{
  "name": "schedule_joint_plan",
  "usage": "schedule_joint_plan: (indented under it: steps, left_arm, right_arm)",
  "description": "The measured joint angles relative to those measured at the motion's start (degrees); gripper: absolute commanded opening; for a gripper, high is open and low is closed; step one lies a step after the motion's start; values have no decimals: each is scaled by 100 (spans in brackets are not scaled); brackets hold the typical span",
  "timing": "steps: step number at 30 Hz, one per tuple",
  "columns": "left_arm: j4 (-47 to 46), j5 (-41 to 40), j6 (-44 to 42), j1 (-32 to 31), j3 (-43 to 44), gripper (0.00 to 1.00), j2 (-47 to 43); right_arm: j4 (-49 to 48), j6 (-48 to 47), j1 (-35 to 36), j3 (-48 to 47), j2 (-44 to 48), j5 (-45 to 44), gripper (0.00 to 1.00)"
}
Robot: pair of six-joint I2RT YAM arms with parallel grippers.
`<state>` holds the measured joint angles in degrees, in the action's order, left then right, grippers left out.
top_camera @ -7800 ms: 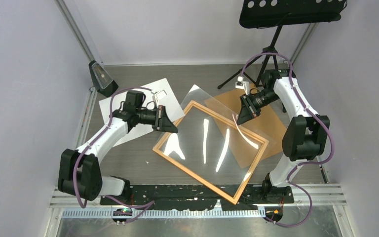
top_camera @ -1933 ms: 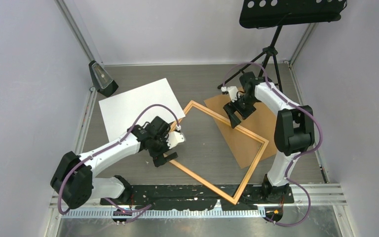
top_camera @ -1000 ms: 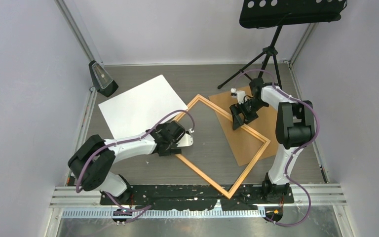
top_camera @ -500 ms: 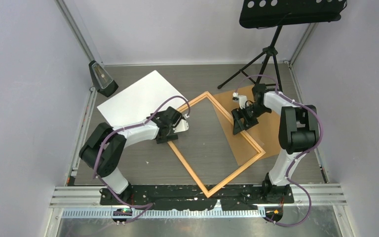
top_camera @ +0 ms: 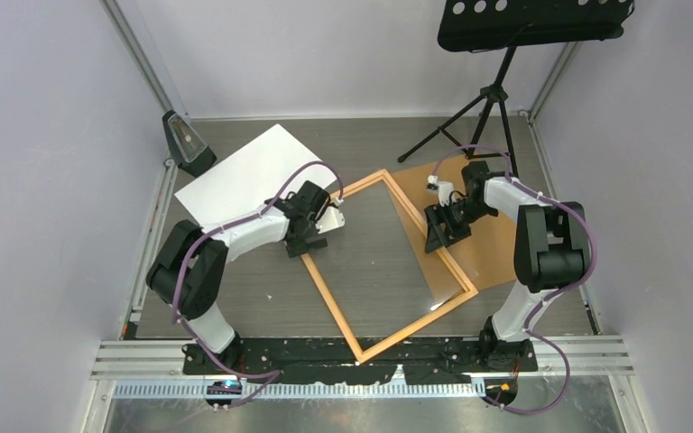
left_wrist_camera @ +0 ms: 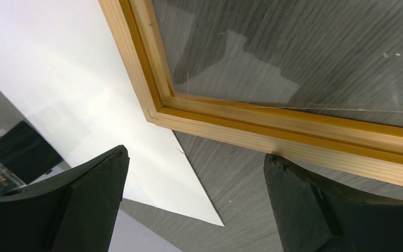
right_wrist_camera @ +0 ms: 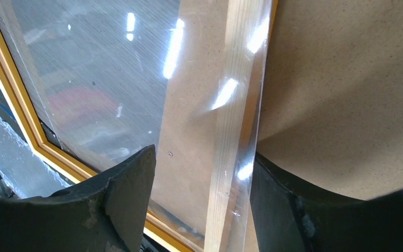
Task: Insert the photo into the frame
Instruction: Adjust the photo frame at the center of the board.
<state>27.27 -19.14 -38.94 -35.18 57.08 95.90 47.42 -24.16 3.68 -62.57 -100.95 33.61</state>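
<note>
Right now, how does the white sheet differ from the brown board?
The white sheet is plain white; the brown board is tan and speckled. The sheet lies left of the orange frame, the board to its right. The board runs well under the frame; the sheet meets only its left corner. Both lie flat and are rectangular.

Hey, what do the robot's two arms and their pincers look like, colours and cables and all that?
The left arm and right arm have white links and bulky black joints, each trailing a thin purple cable. The left pincer and right pincer each have two broad matte black fingers with curved inner edges. No markings are visible.
</note>
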Motion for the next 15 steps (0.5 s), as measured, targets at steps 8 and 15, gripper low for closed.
schedule_joint_plan:
  steps: [8, 15]
  left_arm:
    - [885, 994, 809, 302, 481, 100, -205]
    - [1386, 1593, 1314, 378, 584, 99, -549]
  right_arm:
    - [-304, 232, 0, 76, 118, -26, 33]
    - [-509, 402, -151, 155, 273, 22, 11]
